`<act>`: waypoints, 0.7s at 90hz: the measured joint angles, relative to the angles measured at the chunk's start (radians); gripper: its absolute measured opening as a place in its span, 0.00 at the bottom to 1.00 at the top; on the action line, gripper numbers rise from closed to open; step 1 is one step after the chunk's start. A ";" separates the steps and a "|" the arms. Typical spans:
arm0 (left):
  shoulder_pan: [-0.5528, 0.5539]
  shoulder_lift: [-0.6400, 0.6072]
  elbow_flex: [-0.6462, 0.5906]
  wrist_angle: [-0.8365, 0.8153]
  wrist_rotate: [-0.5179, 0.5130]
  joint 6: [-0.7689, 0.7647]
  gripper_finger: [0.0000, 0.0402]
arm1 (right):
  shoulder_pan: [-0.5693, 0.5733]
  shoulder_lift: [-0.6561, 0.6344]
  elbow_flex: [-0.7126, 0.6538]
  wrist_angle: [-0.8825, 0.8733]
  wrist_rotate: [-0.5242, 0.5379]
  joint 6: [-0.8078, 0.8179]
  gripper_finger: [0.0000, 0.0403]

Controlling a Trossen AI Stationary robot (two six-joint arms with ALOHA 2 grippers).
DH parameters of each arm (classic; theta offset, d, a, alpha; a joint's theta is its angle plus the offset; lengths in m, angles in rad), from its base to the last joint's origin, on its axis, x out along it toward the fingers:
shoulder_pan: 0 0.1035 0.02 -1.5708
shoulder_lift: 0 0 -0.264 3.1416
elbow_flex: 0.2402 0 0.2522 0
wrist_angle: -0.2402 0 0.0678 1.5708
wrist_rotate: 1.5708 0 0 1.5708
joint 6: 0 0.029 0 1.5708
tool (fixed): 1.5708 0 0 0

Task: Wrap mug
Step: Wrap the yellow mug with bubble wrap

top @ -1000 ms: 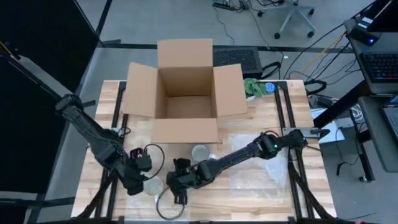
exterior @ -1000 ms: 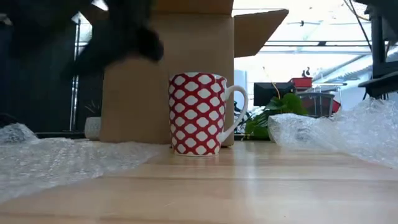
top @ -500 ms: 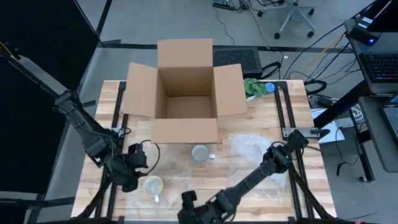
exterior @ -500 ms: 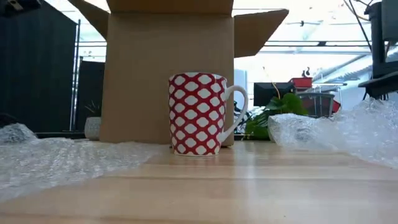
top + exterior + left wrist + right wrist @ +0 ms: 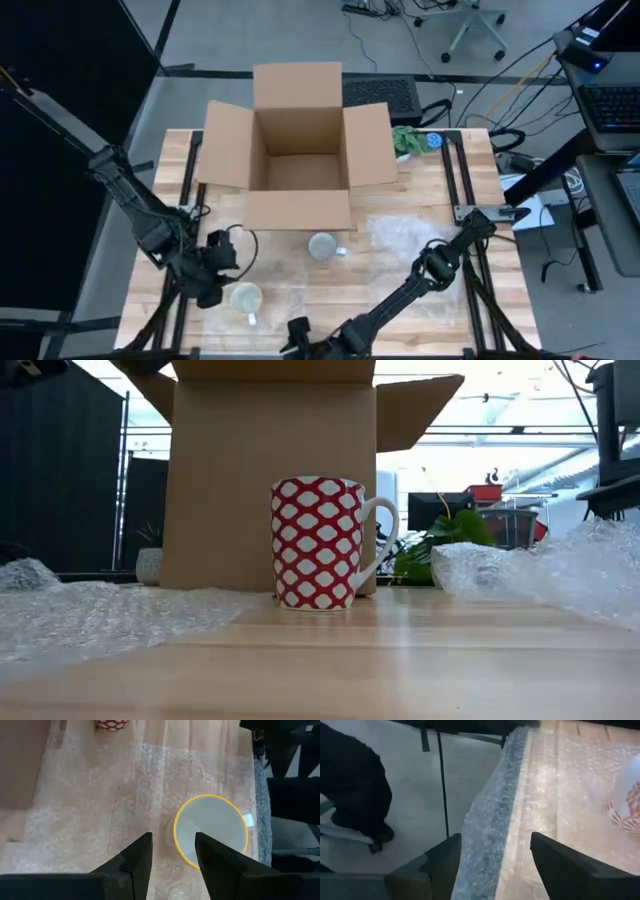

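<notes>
Both grippers open, reaching for the bubble wrap under a mug

The left gripper (image 5: 172, 851), fingers apart and empty, hovers by the yellow-rimmed mug (image 5: 210, 831) on the bubble wrap (image 5: 100, 810); the right gripper (image 5: 495, 855), also spread, straddles the sheet's near edge, probably to fold it. The low view shows the red mug (image 5: 320, 543) upright before the box (image 5: 270, 470).

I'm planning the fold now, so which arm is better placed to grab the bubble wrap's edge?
Right, probably. The right tool, open, straddles the outer edge of the bubble wrap. The left tool, also open, is over the sheet's middle, beside the yellow-rimmed mug.
</notes>
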 joint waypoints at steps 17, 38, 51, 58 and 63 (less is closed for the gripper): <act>0.000 0.000 0.000 0.000 -0.007 0.022 0.34 | -0.023 0.006 0.001 0.001 -0.058 -0.041 0.56; 0.000 0.000 0.000 0.001 -0.012 0.025 0.34 | -0.056 0.041 0.000 -0.002 -0.084 -0.104 0.56; 0.001 0.000 0.000 0.000 -0.019 0.024 0.34 | -0.074 0.060 0.001 0.000 -0.140 -0.118 0.55; 0.001 0.000 0.000 0.000 -0.024 0.024 0.34 | -0.080 0.060 0.001 -0.003 -0.178 -0.131 0.53; 0.001 0.000 0.000 0.000 -0.027 0.024 0.34 | -0.080 0.060 0.001 -0.004 -0.190 -0.149 0.51</act>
